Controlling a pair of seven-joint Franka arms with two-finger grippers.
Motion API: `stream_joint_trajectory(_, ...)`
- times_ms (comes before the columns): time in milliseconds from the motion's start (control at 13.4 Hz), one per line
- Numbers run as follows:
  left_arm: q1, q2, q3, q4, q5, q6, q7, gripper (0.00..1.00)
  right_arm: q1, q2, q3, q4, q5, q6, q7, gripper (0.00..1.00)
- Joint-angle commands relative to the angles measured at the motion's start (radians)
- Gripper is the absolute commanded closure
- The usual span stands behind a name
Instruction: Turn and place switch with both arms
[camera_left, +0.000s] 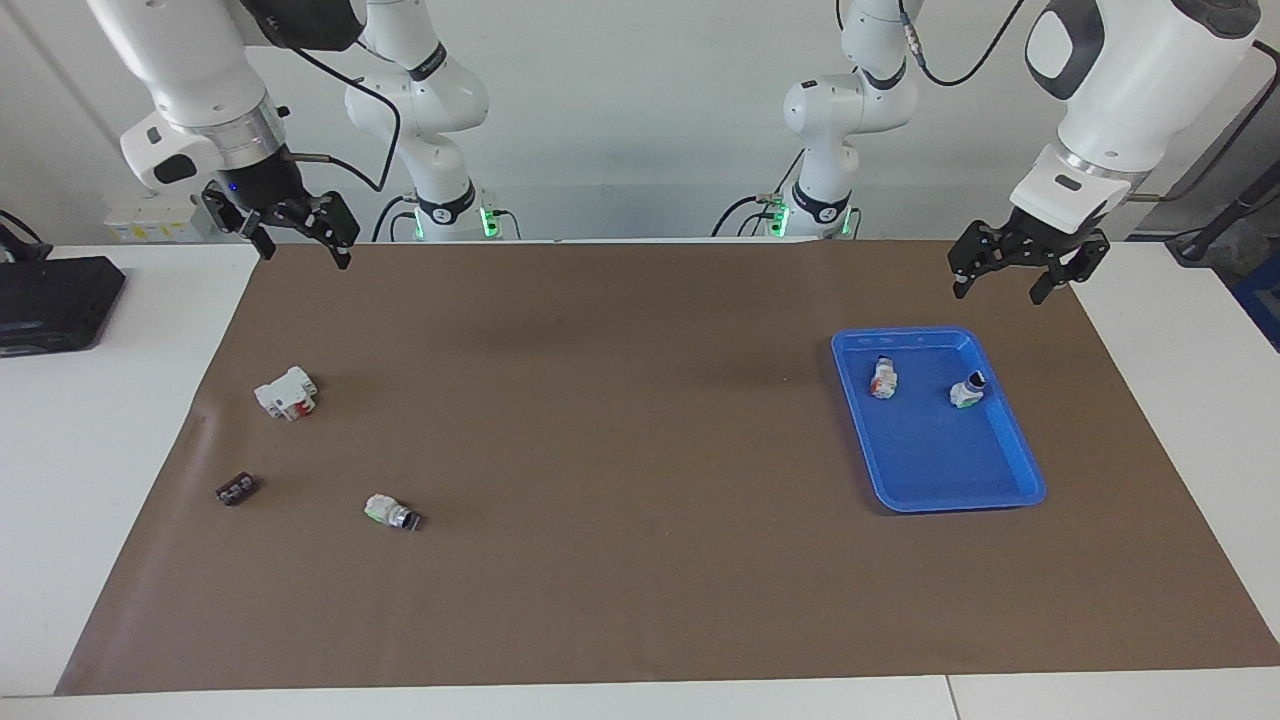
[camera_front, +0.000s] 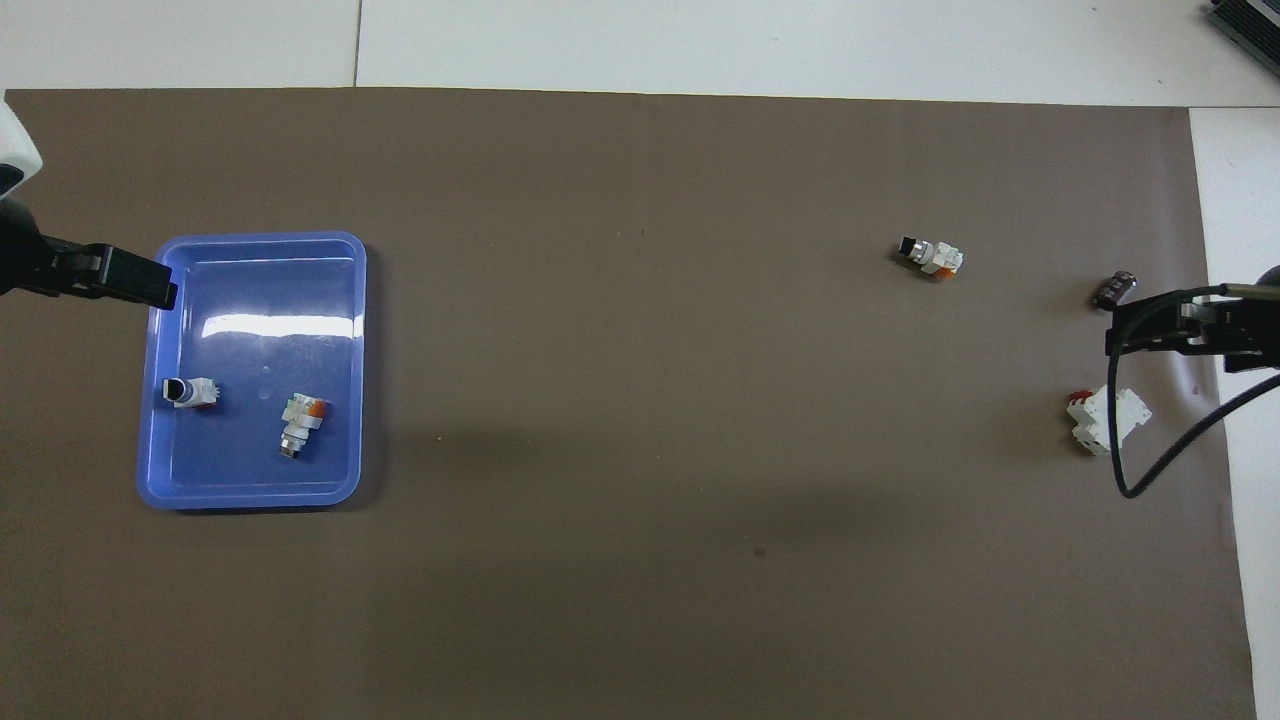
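Note:
The switch (camera_left: 392, 513) lies on its side on the brown mat, white body with a green end and a black knob. It also shows in the overhead view (camera_front: 930, 255). My right gripper (camera_left: 305, 250) is open and empty, raised over the mat's edge at the right arm's end, well apart from the switch. In the overhead view the right gripper (camera_front: 1140, 338) hangs between the two blocks. My left gripper (camera_left: 998, 290) is open and empty, raised beside the blue tray's (camera_left: 1010, 498) robot-side corner. The left gripper shows again at the overhead view's edge (camera_front: 140, 283).
The blue tray (camera_front: 260, 240) holds two similar small switches (camera_left: 883, 377) (camera_left: 968, 389). A larger white block with red parts (camera_left: 286, 392) and a small dark brown block (camera_left: 235, 489) lie on the mat at the right arm's end. A black device (camera_left: 50, 300) sits off the mat.

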Motion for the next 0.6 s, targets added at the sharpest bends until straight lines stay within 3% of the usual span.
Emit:
stream_joint_trajectory(0,0.001,-0.028,0.000,-0.031,0.016,-0.001,0.001,0.00,-0.009,-0.027,-0.001,-0.105,0.017,0.137,-0.048,0.00)
stream_joint_trajectory(223,0.003,-0.028,-0.002,-0.031,0.016,-0.001,0.001,0.00,-0.011,-0.001,-0.001,-0.198,0.040,0.327,-0.155,0.00)
stream_joint_trajectory(521,0.001,-0.028,0.000,-0.031,0.016,-0.001,0.001,0.00,-0.020,0.181,-0.001,-0.194,0.080,0.530,-0.393,0.00)
